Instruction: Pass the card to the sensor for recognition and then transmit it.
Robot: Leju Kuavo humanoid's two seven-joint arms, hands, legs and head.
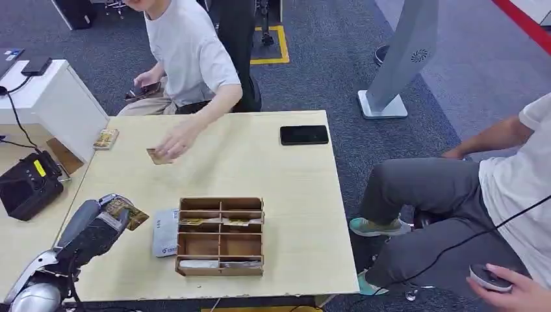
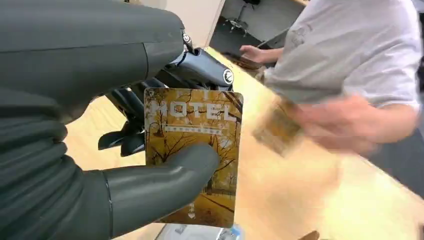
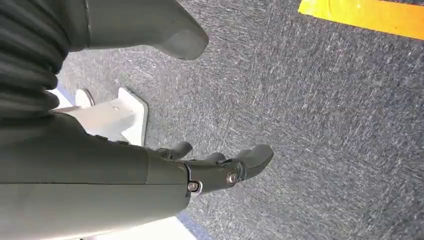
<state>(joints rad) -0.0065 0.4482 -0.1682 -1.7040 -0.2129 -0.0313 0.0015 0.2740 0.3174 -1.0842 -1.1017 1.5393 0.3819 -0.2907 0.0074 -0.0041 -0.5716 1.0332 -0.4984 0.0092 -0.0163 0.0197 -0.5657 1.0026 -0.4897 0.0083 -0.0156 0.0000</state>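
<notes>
My left hand holds a golden hotel card between thumb and fingers, above the table's left side, beside the grey card sensor that lies flat next to the wooden organizer. Across the table a person's hand moves another card, blurred by motion. My right hand hangs over the carpet with its fingers apart and nothing in it.
A small stack of cards lies at the table's far left corner and a black phone at the far right. A black device sits on the side desk to the left. A second person sits at the right.
</notes>
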